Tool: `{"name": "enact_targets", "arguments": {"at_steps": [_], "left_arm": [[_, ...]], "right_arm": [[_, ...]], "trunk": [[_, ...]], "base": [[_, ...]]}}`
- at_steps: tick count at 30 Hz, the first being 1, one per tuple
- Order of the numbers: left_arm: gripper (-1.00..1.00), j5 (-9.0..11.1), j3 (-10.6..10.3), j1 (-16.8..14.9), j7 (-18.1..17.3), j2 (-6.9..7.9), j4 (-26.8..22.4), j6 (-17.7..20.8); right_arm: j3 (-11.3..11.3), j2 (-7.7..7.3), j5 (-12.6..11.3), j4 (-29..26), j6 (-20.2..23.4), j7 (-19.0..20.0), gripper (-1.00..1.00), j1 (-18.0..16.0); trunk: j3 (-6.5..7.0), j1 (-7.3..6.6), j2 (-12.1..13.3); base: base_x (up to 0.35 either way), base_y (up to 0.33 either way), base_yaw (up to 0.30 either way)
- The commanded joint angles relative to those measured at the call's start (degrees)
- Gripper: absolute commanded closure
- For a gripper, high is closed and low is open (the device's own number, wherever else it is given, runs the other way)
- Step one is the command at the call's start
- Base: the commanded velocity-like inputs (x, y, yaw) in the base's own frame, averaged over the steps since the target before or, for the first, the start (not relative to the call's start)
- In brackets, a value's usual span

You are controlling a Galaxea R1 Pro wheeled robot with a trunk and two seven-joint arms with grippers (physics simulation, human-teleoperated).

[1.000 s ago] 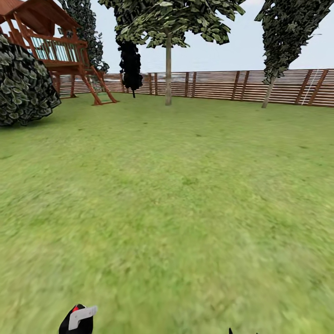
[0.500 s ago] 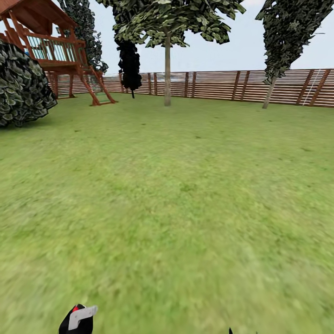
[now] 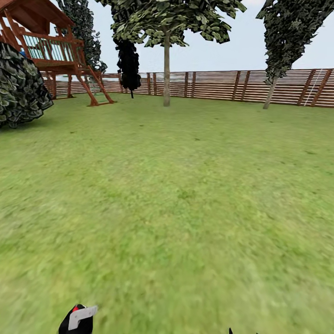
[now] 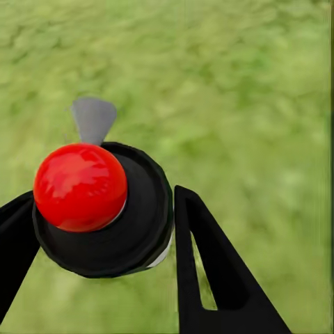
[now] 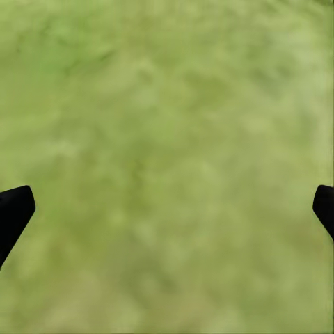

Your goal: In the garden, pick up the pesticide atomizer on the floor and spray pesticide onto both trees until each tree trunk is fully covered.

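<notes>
1. Your view has moved slightly forward; the playhouse (image 3: 46,44) drifted toward 9 o'clock.
2. Your left gripper (image 4: 104,229) clamps the atomizer (image 4: 104,209); the right gripper (image 5: 167,209) hangs spread, empty.
3. The pale-trunked tree (image 3: 166,69) stands far off at 12 o'clock, left arm nearer.

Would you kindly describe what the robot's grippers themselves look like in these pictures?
In the wrist views both grippers are plain matt black with no markings or cables in sight. The left gripper has flat, tapering fingers, one pierced by a long narrow slot. Of the right gripper, two dark rounded fingertips show at the picture's edges.
</notes>
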Motion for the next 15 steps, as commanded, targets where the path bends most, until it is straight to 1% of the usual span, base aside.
{"name": "enact_targets", "arguments": {"at_steps": [1, 15], "left_arm": [[1.00, 0.00, 0.03, 0.00, 0.01, 0.01, -0.01, 0.00], [1.00, 0.00, 0.03, 0.00, 0.02, 0.02, 0.00, 0.04]], "right_arm": [[0.00, 0.00, 0.00, 0.00, 0.00, 0.01, -1.00, 0.00], [0.00, -0.01, 0.00, 0.00, 0.00, -0.01, -1.00, 0.00]], "trunk": [[0.00, 0.00, 0.00], [0.00, 0.00, 0.00]], "base": [[0.324, -0.105, 0.000], [0.317, -0.115, 0.000]]}}
